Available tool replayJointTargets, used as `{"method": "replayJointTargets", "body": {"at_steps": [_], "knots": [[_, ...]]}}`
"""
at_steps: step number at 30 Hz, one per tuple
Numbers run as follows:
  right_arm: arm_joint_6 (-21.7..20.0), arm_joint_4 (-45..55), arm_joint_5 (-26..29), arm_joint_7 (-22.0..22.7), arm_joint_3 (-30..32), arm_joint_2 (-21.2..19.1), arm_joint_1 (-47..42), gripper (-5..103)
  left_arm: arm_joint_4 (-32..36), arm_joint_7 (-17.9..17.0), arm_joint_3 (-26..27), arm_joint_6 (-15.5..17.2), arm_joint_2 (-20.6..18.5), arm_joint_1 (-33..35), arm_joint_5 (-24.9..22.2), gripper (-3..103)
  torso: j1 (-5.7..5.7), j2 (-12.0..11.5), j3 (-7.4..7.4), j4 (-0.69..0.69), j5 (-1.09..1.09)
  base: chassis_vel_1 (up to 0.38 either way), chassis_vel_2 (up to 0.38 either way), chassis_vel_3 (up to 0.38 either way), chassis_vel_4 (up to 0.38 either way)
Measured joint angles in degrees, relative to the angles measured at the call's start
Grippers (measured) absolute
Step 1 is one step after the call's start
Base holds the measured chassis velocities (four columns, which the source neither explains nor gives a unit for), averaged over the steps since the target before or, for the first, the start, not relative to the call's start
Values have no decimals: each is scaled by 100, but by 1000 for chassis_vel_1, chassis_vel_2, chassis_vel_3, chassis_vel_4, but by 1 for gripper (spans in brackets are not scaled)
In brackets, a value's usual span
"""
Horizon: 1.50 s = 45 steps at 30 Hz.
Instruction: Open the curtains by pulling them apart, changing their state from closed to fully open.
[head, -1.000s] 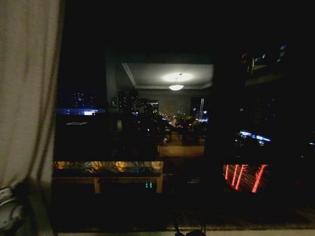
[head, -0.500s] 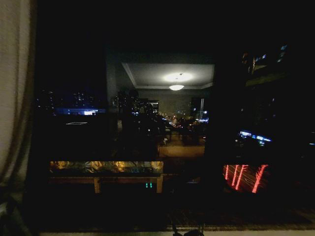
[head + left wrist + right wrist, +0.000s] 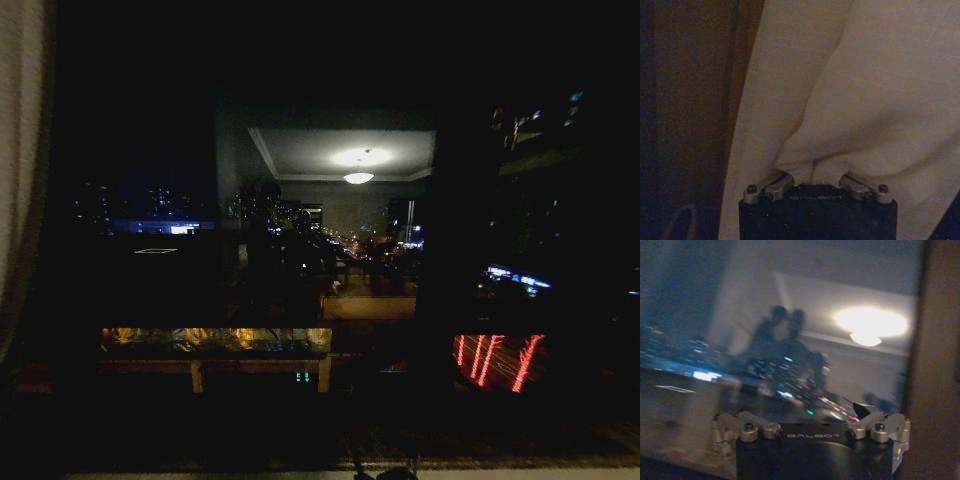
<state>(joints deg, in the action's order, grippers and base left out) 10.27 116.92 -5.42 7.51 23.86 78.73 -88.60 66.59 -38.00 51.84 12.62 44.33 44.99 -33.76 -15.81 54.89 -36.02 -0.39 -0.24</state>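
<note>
Sheer off-white pleated curtain panel (image 3: 18, 170) sits as a narrow strip at far left of head view, bunched against window edge; rest of the pane, dark night glass (image 3: 330, 260) w/ reflected ceiling lamp (image 3: 358, 165), is bare. Judged: left half near fully open. Left tool (image 3: 812, 172), left wrist view: fabric (image 3: 850, 95) gathered into a fold between its linkage arms, creases radiating from that spot, so tool appears clamped on the cloth; fingertips hidden by fabric. Grip low on panel lets sideways pull drag pleats along rail. Dark brown window frame just beside panel. Right tool (image 3: 812, 432), right wrist view: faces the glass, holds no cloth; fingertips not seen, cannot tell its state.
</note>
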Motion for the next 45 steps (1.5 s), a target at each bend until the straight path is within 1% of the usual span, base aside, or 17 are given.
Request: {"method": "replayJointTargets", "body": {"at_steps": [1, 2, 7, 8, 9, 11, 15, 17, 20, 21, 23, 26, 30, 34, 37, 41, 45], "knots": [[-91, -42, 166, 42, 171, 0, 92, 100, 47, 28, 27, 4, -6, 86, -15, 2, 0, 0, 0, 0, -1, 0, 0, 0, 0], [-91, -42, 166, 42, 171, 0, 92, 100, 47, 28, 27, 4, -6, 86, -15, 2, 0, 0, 0, 0, -1, 0, 0, 0, 0], [-392, -364, 971, 161, 1035, 0, 675, 100, 178, 95, 120, 10, -21, 319, -94, 2, 0, 0, -1, 0, 0, 0, 0, 0, 0], [-392, -364, 971, 161, 1035, 0, 675, 100, 178, 95, 120, 10, -21, 319, -94, 2, 0, 0, -1, 0, 0, 0, 0, 0, 0], [-468, -411, 1126, 168, 1181, 0, 751, 100, 180, 110, 132, 10, -29, 342, -99, 2, 0, -1, -1, -2, 0, 0, 0, 0, 0], [-564, -530, 1363, 171, 1424, 0, 892, 100, 177, 164, 157, 9, -46, 389, -104, 2, 0, 0, 0, -2, 0, 0, 0, 0, 0], [-578, -628, 1482, 171, 1569, 0, 964, 100, 12, 159, 157, -6, -77, 311, -105, 2, 0, 0, -1, 1, 0, 0, 0, 0, 0], [-578, -630, 1501, 169, 1586, 0, 961, 100, -87, 121, 141, -13, -100, 227, -101, 2, 0, -1, 0, 0, 0, 0, 0, 0, 0], [-578, -622, 1513, 147, 1578, -1, 913, 100, -402, -84, 76, -17, -183, -92, -55, 2, 0, 0, -1, -2, -1, 0, 0, 0, 0], [-577, -612, 1509, 134, 1556, 0, 899, 100, -545, -157, 40, -36, -212, -240, 16, 2, 0, 0, -1, -1, -1, 0, 0, 0, 0], [-574, -604, 1506, 121, 1539, 0, 894, 100, -615, -198, 24, -47, -222, -318, 44, 2, 0, -1, -1, 0, -1, 0, 0, 0, 0], [-562, -562, 1490, 68, 1465, 0, 901, 100, -1040, -419, -51, -141, -242, -726, 191, 2, 1, 0, 0, -2, 0, 0, 0, 0, 0], [-558, -562, 1488, 60, 1446, 0, 928, 100, -1178, -480, -65, -153, -242, -851, 242, 2, 0, -1, -1, -1, -1, 0, 0, 0, 0], [-541, -596, 1494, 57, 1450, 0, 930, 100, -1372, -619, -59, -178, -242, -1021, 250, 2, 0, 0, 0, -1, -1, 0, 0, 0, 0], [-522, -605, 1512, 56, 1452, 0, 918, 100, -1583, -632, -53, -240, -303, -1130, 300, 2, 0, 0, -1, -2, -1, 0, 0, 0, 0], [-506, -609, 1524, 50, 1442, 0, 917, 100, -1791, -643, -12, -291, -417, -1232, 329, 2, 0, 0, -1, 0, -1, 0, 0, 0, 0], [-497, -613, 1523, 31, 1387, 0, 941, 100, -1983, -773, 19, -325, -482, -1320, 323, 2, 0, 0, 0, 0, -1, 0, 0, 0, 0]]}}
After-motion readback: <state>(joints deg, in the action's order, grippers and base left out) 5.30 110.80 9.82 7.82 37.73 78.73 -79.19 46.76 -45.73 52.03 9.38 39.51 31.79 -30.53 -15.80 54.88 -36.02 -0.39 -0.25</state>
